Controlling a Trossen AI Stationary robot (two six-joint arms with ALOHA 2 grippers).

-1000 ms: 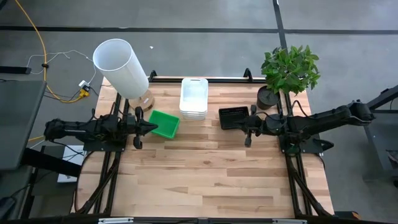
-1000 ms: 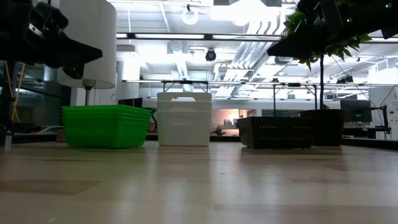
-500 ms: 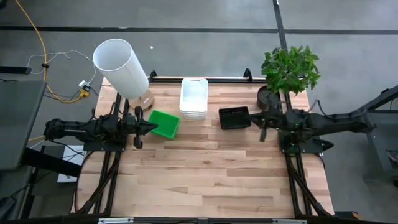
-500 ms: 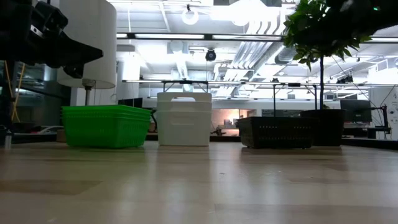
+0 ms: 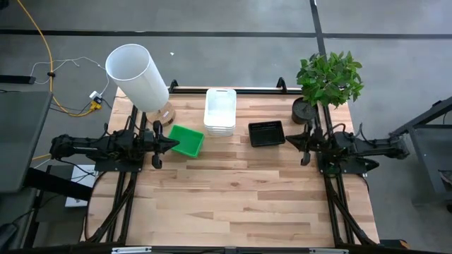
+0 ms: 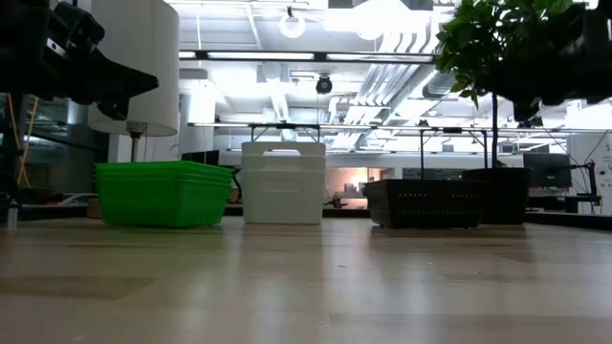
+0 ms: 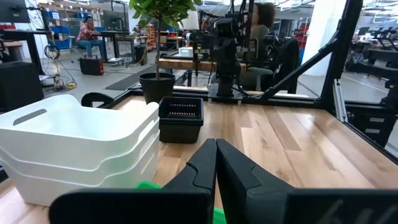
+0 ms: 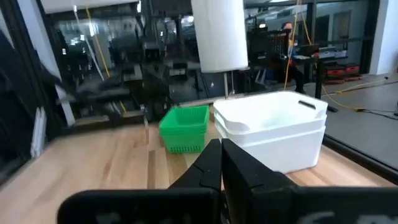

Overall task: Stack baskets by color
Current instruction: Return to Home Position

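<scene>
Three stacks of baskets stand on their bottoms along the table's far half: green (image 5: 186, 140) on the left, white (image 5: 219, 111) in the middle, black mesh (image 5: 266, 133) on the right. The low view shows them as green (image 6: 163, 193), white (image 6: 282, 183) and black (image 6: 424, 203). My left gripper (image 5: 174, 144) hangs shut and level over the green stack's left rim, empty. My right gripper (image 5: 289, 141) is shut and level just right of the black stack, apart from it. The wrist views show each pair of fingers closed, left (image 7: 216, 163) and right (image 8: 221, 160), with nothing between them.
A tall white cylinder (image 5: 138, 76) on a round base stands at the far left corner. A potted plant (image 5: 328, 81) stands at the far right corner, close behind my right arm. The table's near half (image 5: 233, 197) is bare wood.
My right gripper has drawn back from above the black stack toward the table's right edge, rolling a little; it stays shut and empty. The baskets have not moved.
</scene>
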